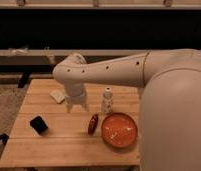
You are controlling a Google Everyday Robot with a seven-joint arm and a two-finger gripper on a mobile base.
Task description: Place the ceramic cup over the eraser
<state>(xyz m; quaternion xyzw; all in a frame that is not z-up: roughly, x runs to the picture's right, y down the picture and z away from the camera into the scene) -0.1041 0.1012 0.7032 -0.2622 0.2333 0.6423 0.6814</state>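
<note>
The black eraser (38,124) lies on the wooden table (54,147) near its left front. My gripper (76,105) points down at the table's middle left, right of and behind the eraser, about two hands' widths away from it. The small white ceramic cup does not show as a separate thing. It may be hidden at the gripper's white end, and I cannot tell.
A flat whitish piece (57,96) lies behind the gripper on the left. A white patterned bottle (107,101) stands to its right. A dark red object (93,123) and an orange bowl (119,130) sit at the front right. My large white arm (169,100) covers the table's right side.
</note>
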